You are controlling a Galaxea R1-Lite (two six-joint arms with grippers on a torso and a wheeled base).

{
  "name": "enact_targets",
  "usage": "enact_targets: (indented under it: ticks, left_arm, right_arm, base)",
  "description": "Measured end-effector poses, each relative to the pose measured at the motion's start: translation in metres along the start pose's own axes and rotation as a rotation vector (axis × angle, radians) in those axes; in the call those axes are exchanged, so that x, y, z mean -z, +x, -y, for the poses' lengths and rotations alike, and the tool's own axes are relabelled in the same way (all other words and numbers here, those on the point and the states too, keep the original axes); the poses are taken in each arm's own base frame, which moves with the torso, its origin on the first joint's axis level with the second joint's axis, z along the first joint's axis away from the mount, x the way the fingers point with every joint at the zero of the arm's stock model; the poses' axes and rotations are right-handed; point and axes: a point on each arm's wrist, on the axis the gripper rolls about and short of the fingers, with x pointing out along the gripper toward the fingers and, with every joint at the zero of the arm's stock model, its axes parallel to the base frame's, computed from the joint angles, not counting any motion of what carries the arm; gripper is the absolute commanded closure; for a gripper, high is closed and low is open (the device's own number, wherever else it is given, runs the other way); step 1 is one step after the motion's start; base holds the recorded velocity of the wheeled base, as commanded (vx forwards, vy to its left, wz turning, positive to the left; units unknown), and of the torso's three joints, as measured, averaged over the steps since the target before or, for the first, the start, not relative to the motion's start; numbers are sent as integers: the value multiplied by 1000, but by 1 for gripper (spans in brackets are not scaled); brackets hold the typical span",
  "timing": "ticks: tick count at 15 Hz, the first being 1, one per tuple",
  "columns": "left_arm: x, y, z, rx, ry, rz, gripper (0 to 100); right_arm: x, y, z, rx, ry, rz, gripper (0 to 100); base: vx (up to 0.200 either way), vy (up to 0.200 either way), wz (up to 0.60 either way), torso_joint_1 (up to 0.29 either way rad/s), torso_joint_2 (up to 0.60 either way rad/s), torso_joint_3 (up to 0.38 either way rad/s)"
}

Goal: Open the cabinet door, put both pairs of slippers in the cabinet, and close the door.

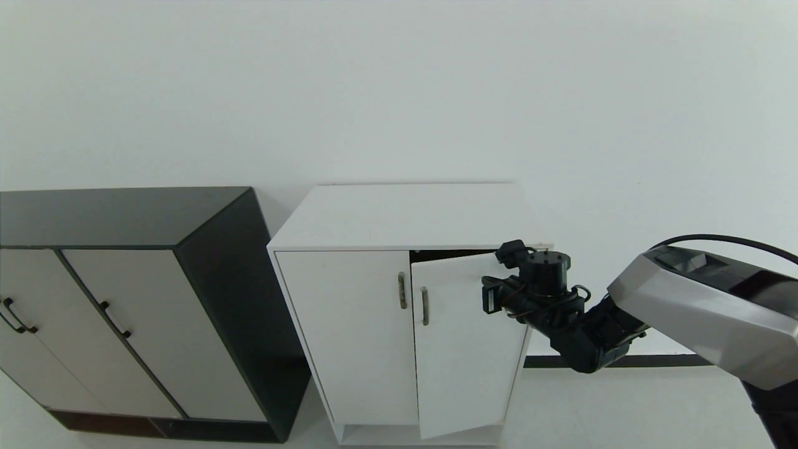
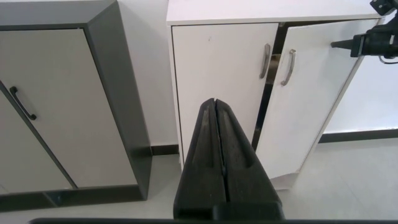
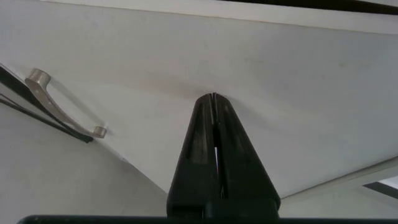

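Note:
The white cabinet (image 1: 399, 215) stands against the wall with two doors. Its left door (image 1: 349, 337) is closed. The right door (image 1: 467, 362) hangs slightly ajar, with a dark gap along its top and a metal handle (image 1: 424, 305) near its inner edge. My right gripper (image 1: 487, 295) is shut, its tips against the upper face of that right door (image 3: 280, 68), beside the handle (image 3: 59, 106). My left gripper (image 2: 214, 102) is shut on nothing and is held low in front of the cabinet's left door (image 2: 217, 68), apart from it.
A dark cabinet (image 1: 124, 218) with pale doors and black handles stands just left of the white one. A black baseboard (image 1: 623, 360) runs along the wall on the right. Open floor (image 2: 348, 180) lies in front of the cabinets.

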Motion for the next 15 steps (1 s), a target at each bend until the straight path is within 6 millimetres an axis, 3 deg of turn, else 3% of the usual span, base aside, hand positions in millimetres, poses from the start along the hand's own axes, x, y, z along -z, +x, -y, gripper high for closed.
enact_targets:
  ticks: [15]
  left_arm:
    - [0, 0, 0, -1, 0, 0, 100]
  right_arm:
    - [0, 14, 4, 11, 2, 6, 100]
  base:
    - [0, 0, 0, 0, 0, 0]
